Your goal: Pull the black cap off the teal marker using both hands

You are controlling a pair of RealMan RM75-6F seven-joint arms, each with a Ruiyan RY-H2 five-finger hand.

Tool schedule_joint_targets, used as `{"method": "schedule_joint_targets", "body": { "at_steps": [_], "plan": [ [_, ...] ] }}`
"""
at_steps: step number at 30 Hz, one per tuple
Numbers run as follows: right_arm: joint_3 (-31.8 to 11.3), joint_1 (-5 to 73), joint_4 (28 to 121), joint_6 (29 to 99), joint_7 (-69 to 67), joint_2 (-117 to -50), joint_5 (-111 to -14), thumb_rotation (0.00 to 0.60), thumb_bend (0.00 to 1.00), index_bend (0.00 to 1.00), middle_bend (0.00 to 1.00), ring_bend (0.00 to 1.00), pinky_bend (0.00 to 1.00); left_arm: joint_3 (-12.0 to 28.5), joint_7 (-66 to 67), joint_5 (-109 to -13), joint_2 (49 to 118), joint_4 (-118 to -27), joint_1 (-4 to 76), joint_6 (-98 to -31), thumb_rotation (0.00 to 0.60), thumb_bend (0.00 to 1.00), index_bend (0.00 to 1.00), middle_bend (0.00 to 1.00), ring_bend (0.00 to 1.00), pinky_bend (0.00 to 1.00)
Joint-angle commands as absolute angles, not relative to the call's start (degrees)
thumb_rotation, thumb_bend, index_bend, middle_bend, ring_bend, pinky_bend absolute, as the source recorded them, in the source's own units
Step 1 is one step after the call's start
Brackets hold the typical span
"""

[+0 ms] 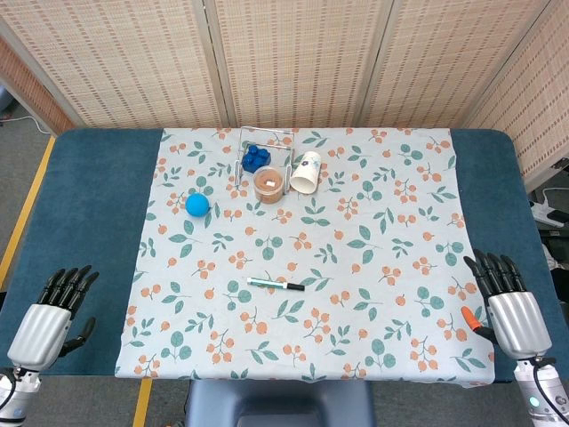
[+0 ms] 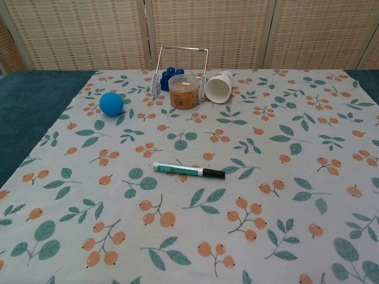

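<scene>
Left hand (image 1: 49, 318) hovering at the near left table edge, fingers spread, holding nothing. Right hand (image 1: 511, 307) at the near right edge, likewise spread and empty. Marker (image 1: 276, 285) lying flat on the floral cloth (image 1: 382, 267) roughly midway between both hands, slightly ahead of them, well apart from each; cap (image 1: 296, 287) fitted, pointing toward the right hand. Beyond: blue ball (image 1: 196, 205), jar (image 1: 268, 184), tipped paper cup (image 1: 305, 172).

one marker (image 2: 188, 170), one ball (image 2: 111, 103), one cup (image 2: 218, 87) — two hands (image 1: 55, 311)
</scene>
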State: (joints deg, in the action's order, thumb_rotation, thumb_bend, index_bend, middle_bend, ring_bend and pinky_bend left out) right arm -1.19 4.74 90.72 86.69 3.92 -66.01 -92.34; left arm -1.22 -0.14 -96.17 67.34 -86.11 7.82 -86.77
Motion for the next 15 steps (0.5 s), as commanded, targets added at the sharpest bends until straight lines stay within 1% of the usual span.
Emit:
{"method": "schedule_joint_targets", "body": {
  "at_steps": [1, 4, 5, 6, 7, 8, 9, 10, 12, 13, 15],
  "plan": [
    [-1.21, 4.81, 90.36, 86.76, 4.16, -66.36, -92.53, 0.600, 0.21, 0.00, 0.00, 0.00, 0.00, -1.18, 0.12, -96.05, 67.50, -86.19, 7.97, -86.51, 0.600, 0.45, 0.00, 0.00, 0.00, 0.05],
    [-1.21, 4.66, 90.11, 86.96, 4.05, -66.31, -92.45, 0.600, 0.21, 0.00, 0.00, 0.00, 0.00, -1.36, 0.80, -96.43, 68.11, -86.26, 8.48, -85.73, 0.600, 0.45, 0.00, 0.00, 0.00, 0.11],
    [-1.31, 4.60, 90.16, 87.10, 3.98, -66.21, -92.32, 0.600, 0.21, 0.00, 0.00, 0.00, 0.00, -1.38, 1.40, -96.89, 68.72, -86.08, 8.69, -85.72, 0.600, 0.45, 0.00, 0.00, 0.00, 0.14],
    [-1.39, 4.56, 90.20, 87.23, 3.92, -66.17, -92.28, 0.600, 0.21, 0.00, 0.00, 0.00, 0.00, -1.39, 2.11, -97.33, 69.33, -85.94, 8.87, -85.74, 0.600, 0.45, 0.00, 0.00, 0.00, 0.19],
    [-1.46, 4.55, 90.25, 87.24, 3.91, -66.17, -92.15, 0.600, 0.21, 0.00, 0.00, 0.00, 0.00, -1.41, 3.09, -98.10, 70.33, -85.88, 9.16, -85.80, 0.600, 0.45, 0.00, 0.00, 0.05, 0.30],
    [-1.47, 4.59, 90.28, 87.15, 3.99, -66.24, -92.12, 0.600, 0.21, 0.00, 0.00, 0.00, 0.00, -1.36, 3.61, -98.98, 71.32, -85.74, 9.62, -85.82, 0.600, 0.45, 0.00, 0.00, 0.14, 0.41],
    [-1.44, 4.65, 90.24, 86.97, 4.19, -66.35, -92.07, 0.600, 0.21, 0.00, 0.00, 0.00, 0.00, -1.34, 3.85, -100.04, 72.30, -85.73, 10.23, -85.73, 0.600, 0.45, 0.00, 0.00, 0.24, 0.51],
    [-1.36, 4.75, 90.16, 86.55, 4.51, -66.51, -91.92, 0.600, 0.21, 0.00, 0.00, 0.00, 0.00, -1.25, 4.47, -101.43, 73.66, -85.84, 11.18, -85.40, 0.600, 0.45, 0.00, 0.02, 0.37, 0.62],
    [-1.25, 4.93, 90.12, 85.90, 4.72, -66.66, -91.71, 0.600, 0.21, 0.00, 0.00, 0.00, 0.00, -1.01, 5.30, -103.85, 75.49, -85.89, 12.98, -84.77, 0.600, 0.45, 0.02, 0.09, 0.53, 0.76],
    [-1.24, 5.03, 90.13, 85.64, 4.68, -66.74, -91.61, 0.600, 0.21, 0.00, 0.00, 0.00, 0.00, -0.82, 5.38, -105.16, 76.43, -85.85, 13.91, -84.71, 0.600, 0.45, 0.05, 0.13, 0.59, 0.82],
    [-1.26, 5.14, 89.95, 85.33, 4.69, -67.00, -91.40, 0.600, 0.21, 0.00, 0.00, 0.00, 0.00, 0.15, 5.55, -107.87, 79.21, -84.80, 16.36, -84.63, 0.600, 0.45, 0.10, 0.19, 0.66, 0.90]
  ]
}}
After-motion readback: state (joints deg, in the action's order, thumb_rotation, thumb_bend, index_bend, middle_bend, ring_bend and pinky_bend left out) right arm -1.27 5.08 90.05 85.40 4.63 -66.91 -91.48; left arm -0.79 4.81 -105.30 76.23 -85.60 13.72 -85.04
